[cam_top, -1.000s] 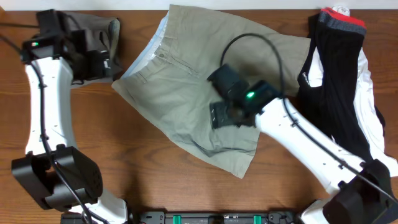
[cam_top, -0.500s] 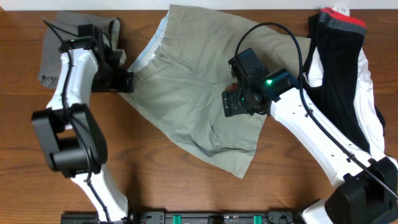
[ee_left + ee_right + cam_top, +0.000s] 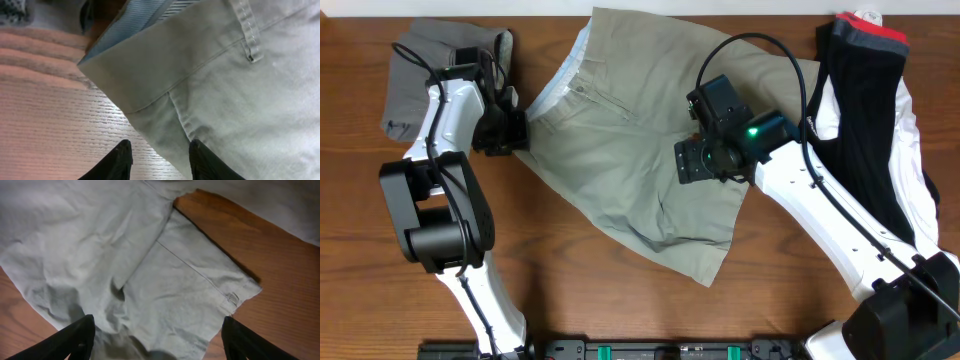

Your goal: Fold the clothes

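I read this as a robotics lab bench: a wood-grain table (image 3: 570, 290), my two white arms, left arm (image 3: 448, 115) and right arm (image 3: 820, 220), black cable (image 3: 760, 42) looping free, black rail (image 3: 650, 351) along the near edge.

Khaki-olive shorts (image 3: 620, 170), pale blue striped lining (image 3: 135, 22); brown woodgrain table (image 3: 570, 290).

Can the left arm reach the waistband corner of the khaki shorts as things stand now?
Probably yes. The left gripper sits right at that corner of the khaki shorts, its fingers either side of the cloth's edge, and nothing lies over it.
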### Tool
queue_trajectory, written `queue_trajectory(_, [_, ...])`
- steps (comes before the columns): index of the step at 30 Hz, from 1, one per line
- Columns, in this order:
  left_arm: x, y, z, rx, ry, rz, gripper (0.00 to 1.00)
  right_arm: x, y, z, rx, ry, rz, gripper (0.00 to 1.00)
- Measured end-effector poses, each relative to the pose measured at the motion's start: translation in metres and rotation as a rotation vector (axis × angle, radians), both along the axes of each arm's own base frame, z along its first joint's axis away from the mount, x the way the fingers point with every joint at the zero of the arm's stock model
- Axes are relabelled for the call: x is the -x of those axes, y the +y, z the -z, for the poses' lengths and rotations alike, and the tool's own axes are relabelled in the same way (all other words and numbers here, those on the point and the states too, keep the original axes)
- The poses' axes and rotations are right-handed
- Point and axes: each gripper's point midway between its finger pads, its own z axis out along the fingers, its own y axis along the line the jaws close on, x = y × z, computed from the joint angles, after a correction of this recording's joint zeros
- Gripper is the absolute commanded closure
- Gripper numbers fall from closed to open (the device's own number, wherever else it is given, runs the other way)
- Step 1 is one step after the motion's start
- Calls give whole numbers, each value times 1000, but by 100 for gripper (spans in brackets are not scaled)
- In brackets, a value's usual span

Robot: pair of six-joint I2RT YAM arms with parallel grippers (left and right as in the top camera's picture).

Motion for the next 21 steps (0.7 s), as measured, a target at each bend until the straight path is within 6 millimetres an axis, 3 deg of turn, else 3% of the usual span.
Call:
queue_trajectory(5, [3, 7, 5, -35, 20, -121, 61, -2, 1, -1, -5, -10, 0, 21])
queue_trajectory(12, [3, 10, 28, -57, 4, -255, 62, -5, 3, -2, -11, -23, 0, 21])
queue_trajectory(16, [8, 8, 38, -58, 16, -295, 91, -5, 2, -2, -9, -25, 1, 20])
queue_trajectory(21, [11, 6, 39, -62, 29, -303, 94, -9, 4, -4, -16, -39, 0, 21])
